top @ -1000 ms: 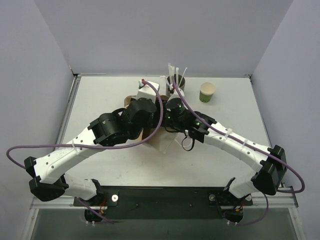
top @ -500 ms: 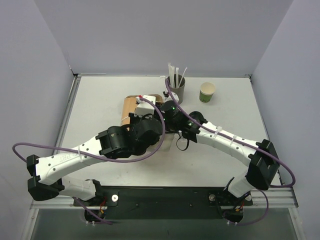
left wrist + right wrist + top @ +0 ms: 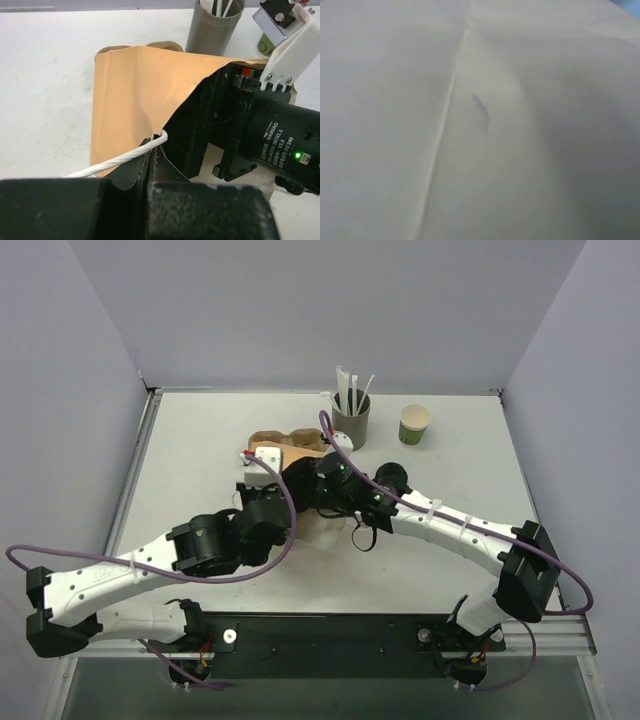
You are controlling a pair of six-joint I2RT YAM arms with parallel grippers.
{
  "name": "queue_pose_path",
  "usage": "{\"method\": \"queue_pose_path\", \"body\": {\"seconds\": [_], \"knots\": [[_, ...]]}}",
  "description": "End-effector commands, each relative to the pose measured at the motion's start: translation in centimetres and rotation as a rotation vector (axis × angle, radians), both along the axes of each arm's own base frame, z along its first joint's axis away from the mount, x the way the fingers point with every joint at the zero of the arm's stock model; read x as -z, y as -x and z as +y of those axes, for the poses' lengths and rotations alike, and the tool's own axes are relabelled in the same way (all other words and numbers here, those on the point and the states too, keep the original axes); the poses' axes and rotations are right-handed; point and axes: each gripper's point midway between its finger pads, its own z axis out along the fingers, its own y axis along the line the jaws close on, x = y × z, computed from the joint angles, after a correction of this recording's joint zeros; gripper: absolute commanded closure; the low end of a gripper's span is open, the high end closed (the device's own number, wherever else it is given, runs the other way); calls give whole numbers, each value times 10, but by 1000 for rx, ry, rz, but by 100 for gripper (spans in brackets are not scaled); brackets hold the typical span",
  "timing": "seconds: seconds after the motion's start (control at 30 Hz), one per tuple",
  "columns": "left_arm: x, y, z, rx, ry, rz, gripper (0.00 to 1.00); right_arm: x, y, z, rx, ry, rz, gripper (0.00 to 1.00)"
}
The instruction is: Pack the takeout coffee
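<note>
left tool (image 3: 151,151): clamped shut on the bag rim and white string handle (image 3: 117,160), left of the straw holder (image 3: 351,422); over the last second it has drawn back left, toward the arm bases.
paper bag (image 3: 132,85): brown, lies on the counter (image 3: 200,440) just left of the straw holder, mouth held open by the left tool; more brown paper shows now than a second ago, when the arms covered it.
right arm (image 3: 440,520): wrist pushed into the bag mouth; has shifted left, away from the straw holder.
right tool: hidden inside the bag, its camera sees only pale creased paper; wide or narrow, cannot tell.
takeout coffee: lidded cup not seen in any view, not standing by the straw holder; probably in the bag at the right tool.
open cup (image 3: 415,425): no lid, right of the straw holder, standing alone, not the target.
meaning: insertion looks under way; likely next is to let go, back out, and keep the rim held.
</note>
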Motion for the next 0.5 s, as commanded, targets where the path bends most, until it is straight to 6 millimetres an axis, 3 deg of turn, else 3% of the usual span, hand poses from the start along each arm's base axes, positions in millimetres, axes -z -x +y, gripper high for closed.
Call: {"method": "queue_pose_path", "body": {"seconds": [0.0,0.17,0.47], "knots": [[-38,1,1,78,214,-121,100,-38,-2,-15,24,8,-106,46],[-34,8,6,147,228,-149,100,-36,2,-14,8,12,-119,46],[-29,13,3,232,187,-178,100,-66,4,-22,20,65,-230,46]]}}
